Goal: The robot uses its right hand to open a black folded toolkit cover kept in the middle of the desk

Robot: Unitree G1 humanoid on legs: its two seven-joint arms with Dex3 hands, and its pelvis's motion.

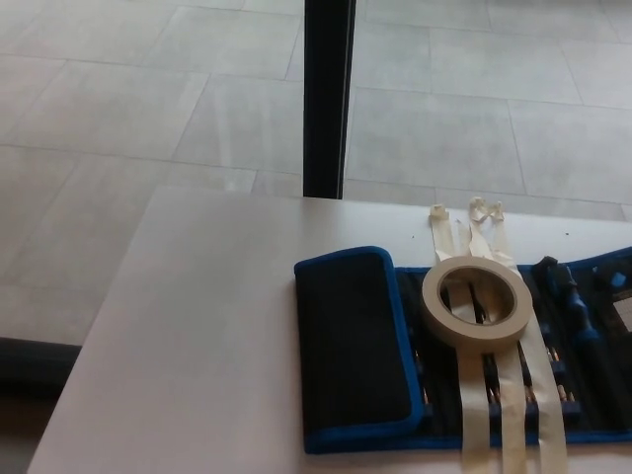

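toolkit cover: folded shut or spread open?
Partly open. The toolkit cover shows tools under the tape roll; its left flap is folded over.

I see the black, blue-edged toolkit cover (357, 351) lying flat on the table (197, 326) at lower right of the frame. Its left flap is folded closed, while the rest lies open with tools showing.

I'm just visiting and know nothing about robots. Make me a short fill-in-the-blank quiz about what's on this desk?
1. The roll of masking tape rests on the open ____.
2. The trim along the edge of the toolkit is coloured ____.
3. Strips of tape run across the kit and onto the ____.
4. The number of robot hands in view is ____.

Missing words: toolkit; blue; desk; zero
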